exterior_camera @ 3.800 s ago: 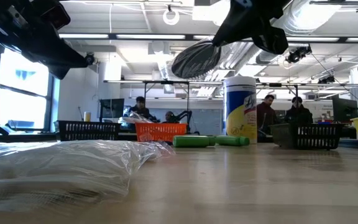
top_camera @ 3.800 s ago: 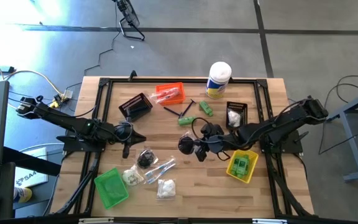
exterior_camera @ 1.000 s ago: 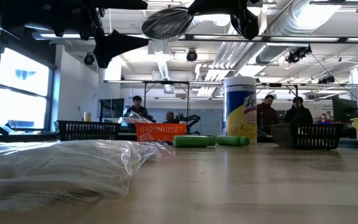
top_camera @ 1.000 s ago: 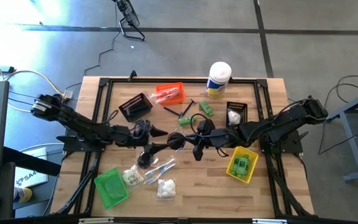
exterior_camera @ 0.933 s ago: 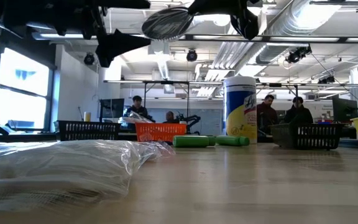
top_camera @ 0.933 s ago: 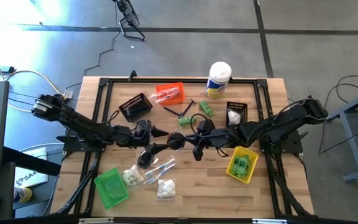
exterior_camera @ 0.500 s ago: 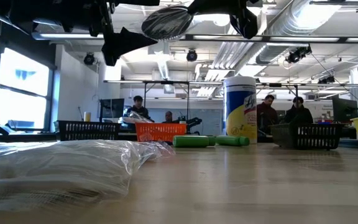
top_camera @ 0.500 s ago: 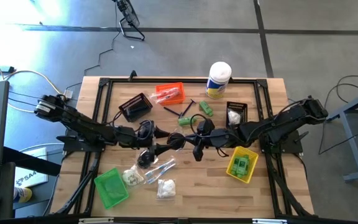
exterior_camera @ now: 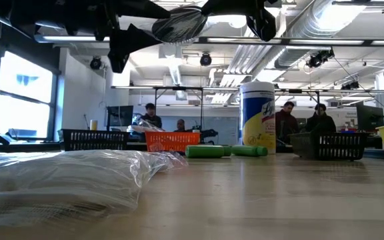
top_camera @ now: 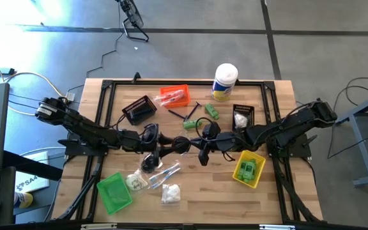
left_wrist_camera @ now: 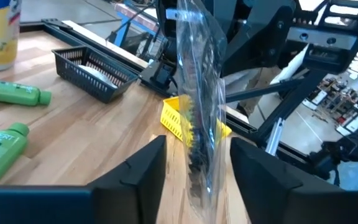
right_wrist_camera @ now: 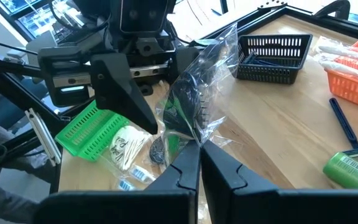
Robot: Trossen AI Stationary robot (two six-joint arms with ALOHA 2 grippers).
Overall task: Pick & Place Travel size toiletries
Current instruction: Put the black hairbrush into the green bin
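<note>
While my right end effector (right_wrist_camera: 199,154) stays clenched on one edge of the clear-wrapped dark bundle (right_wrist_camera: 194,102), holding it in the air above the middle of the tabletop (top_camera: 203,191), my left end effector (left_wrist_camera: 196,163) has its fingers apart on either side of the wrap's other end. I judge this a hand-over — so I should close squarely on the bundle itself, not just loose film. The right should let go only once that grip is firm.
</note>
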